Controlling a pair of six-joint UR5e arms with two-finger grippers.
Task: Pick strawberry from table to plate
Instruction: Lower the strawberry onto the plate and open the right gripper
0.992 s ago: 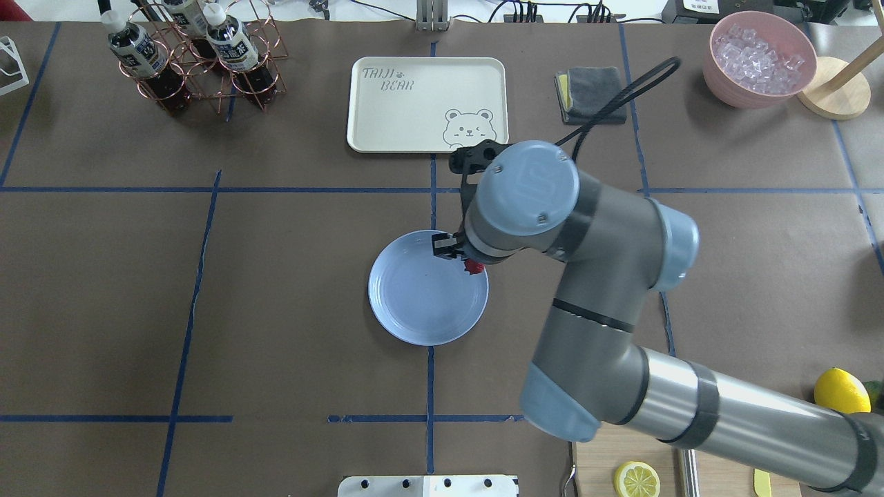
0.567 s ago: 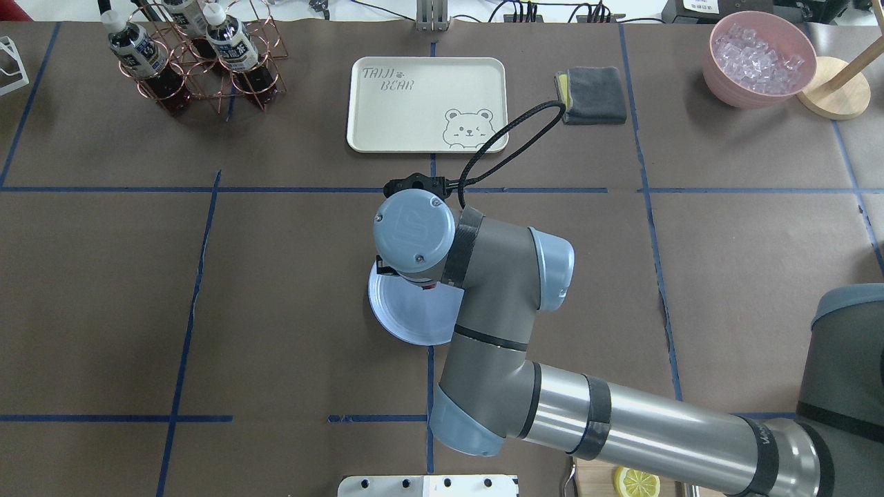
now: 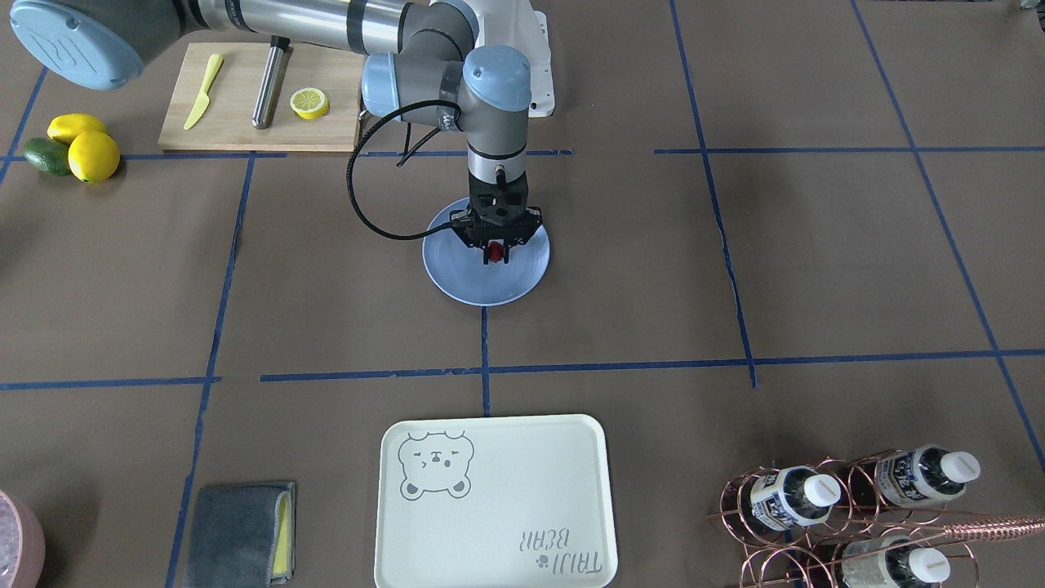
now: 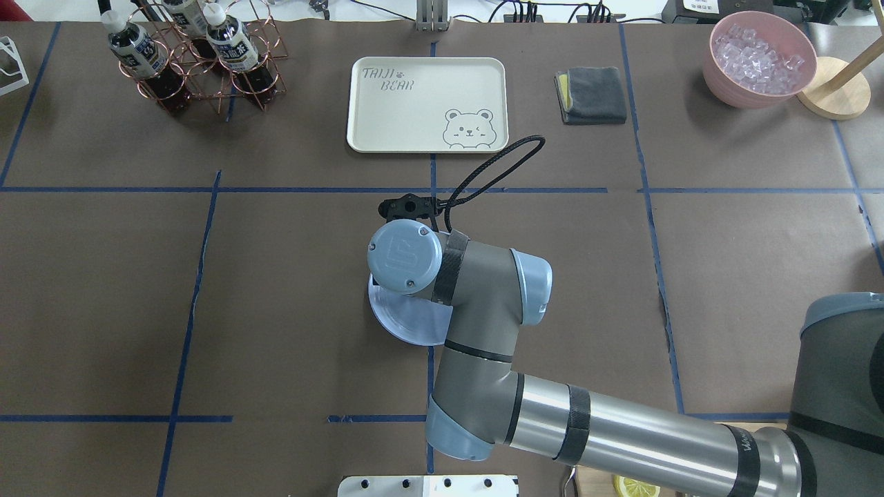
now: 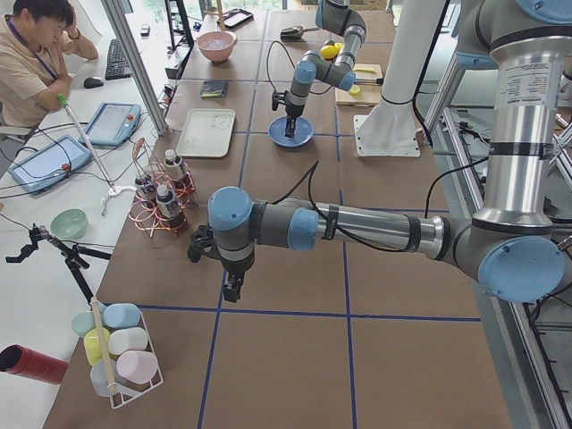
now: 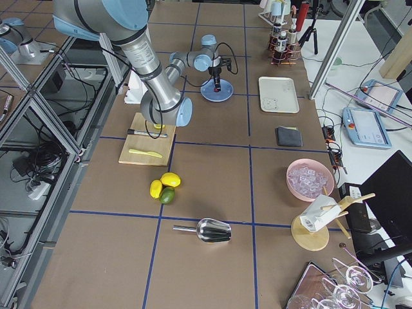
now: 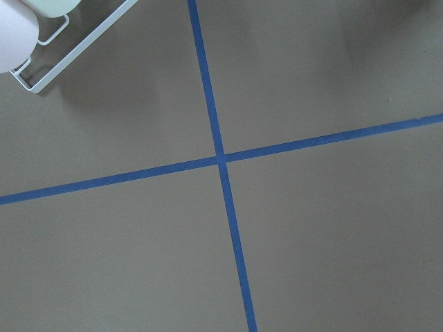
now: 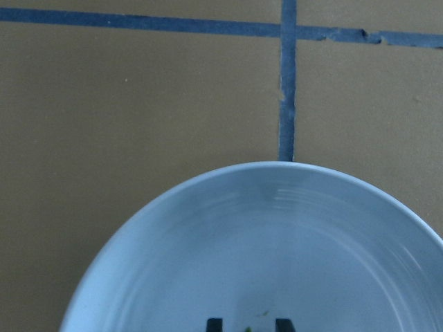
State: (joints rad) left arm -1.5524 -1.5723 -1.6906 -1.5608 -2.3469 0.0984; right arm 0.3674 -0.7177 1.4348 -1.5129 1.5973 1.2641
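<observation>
A small red strawberry (image 3: 494,255) sits between the fingers of my right gripper (image 3: 495,251), which is shut on it just above the middle of the light-blue plate (image 3: 454,276). From overhead, the right wrist hides the berry and the gripper, and only the plate's left part (image 4: 400,319) shows. The right wrist view looks down on the plate (image 8: 263,235), with two dark fingertips (image 8: 214,324) at the bottom edge. My left gripper (image 5: 231,288) hangs over the brown table (image 5: 295,357) far from the plate; I cannot tell whether it is open or shut.
A cream bear tray (image 4: 427,103) lies beyond the plate, a copper bottle rack (image 4: 200,55) at the far left. A grey cloth (image 4: 592,94) and a pink bowl of ice (image 4: 760,59) are far right. The cutting board (image 3: 245,106), lemons (image 3: 90,151) and avocado (image 3: 45,155) lie near the robot's base.
My right gripper carried the strawberry from the plate's right rim to over its middle. Since then the wrist has shifted slightly toward the robot's side.
</observation>
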